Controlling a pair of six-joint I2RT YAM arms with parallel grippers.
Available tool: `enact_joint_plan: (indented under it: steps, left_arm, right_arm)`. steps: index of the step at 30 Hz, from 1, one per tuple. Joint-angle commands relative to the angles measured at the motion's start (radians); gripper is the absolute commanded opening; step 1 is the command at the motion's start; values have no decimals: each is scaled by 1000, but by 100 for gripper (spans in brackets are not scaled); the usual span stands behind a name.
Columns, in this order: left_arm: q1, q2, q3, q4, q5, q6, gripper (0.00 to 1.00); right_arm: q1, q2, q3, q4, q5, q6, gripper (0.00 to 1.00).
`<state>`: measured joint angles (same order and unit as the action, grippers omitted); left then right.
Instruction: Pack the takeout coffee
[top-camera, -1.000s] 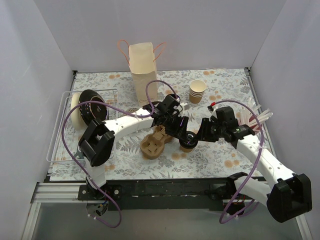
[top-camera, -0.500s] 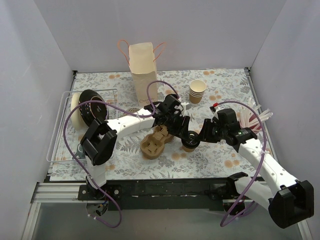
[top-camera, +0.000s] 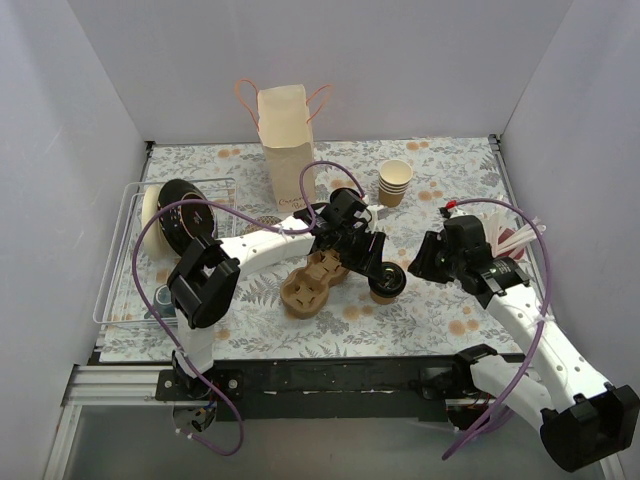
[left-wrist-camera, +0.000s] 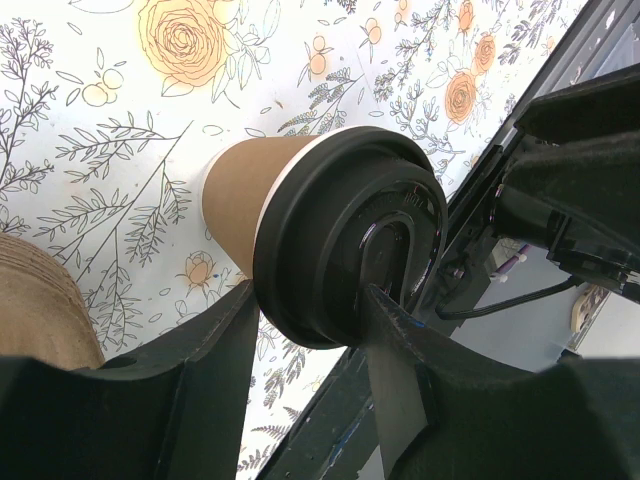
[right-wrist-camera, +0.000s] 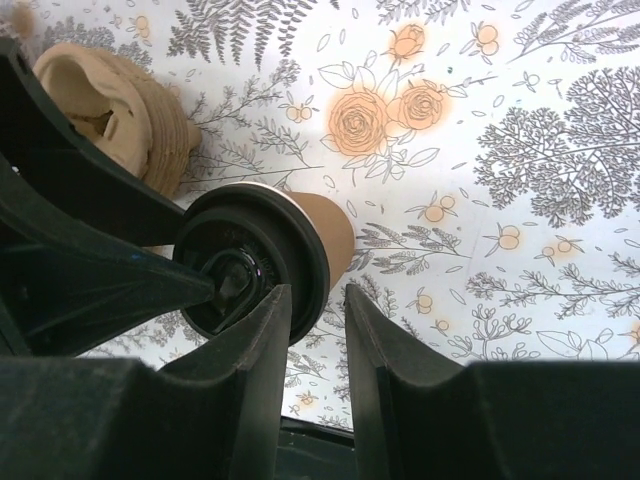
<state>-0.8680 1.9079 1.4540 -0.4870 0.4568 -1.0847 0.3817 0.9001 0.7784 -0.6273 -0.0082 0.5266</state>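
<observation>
The takeout coffee (top-camera: 387, 283), a tan paper cup with a black lid, stands on the floral cloth just right of the brown pulp carrier (top-camera: 310, 285). My left gripper (top-camera: 378, 268) is over it. In the left wrist view its jaws (left-wrist-camera: 312, 298) pinch the black lid (left-wrist-camera: 340, 240), one finger on the rim and one near the lid's centre. My right gripper (top-camera: 418, 265) sits just right of the cup. In the right wrist view its jaws (right-wrist-camera: 317, 295) stand a narrow gap apart and empty, with the cup (right-wrist-camera: 255, 265) beside the left finger.
A paper bag (top-camera: 287, 140) with handles stands at the back centre. A stack of lidless cups (top-camera: 394, 183) is behind and right. A wire rack (top-camera: 120, 300) at the left holds a black and a cream plate. Straws (top-camera: 515, 235) lie at the right edge.
My right gripper has drawn back to the right, away from the cup. My left gripper stays on the lid, and the cup has shifted slightly right.
</observation>
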Motion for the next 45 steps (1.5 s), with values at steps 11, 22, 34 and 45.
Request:
enact_joint_plan:
  steps: [11,22,34,45]
  left_arm:
    - [-6,43,0,-59,-40,32,43]
    - [-8,66,-49,-44,-41,16,43]
    - [-8,51,-135,-38,-69,0,41]
    - [-16,17,-118,-47,-37,-115,47]
  right_arm:
    - [0,62,-59,89,-53,27,33]
    - [2,57,-202,72,11,26,23]
    - [2,46,-307,81,80,55,21]
    - [2,121,5,17,19,-2,38]
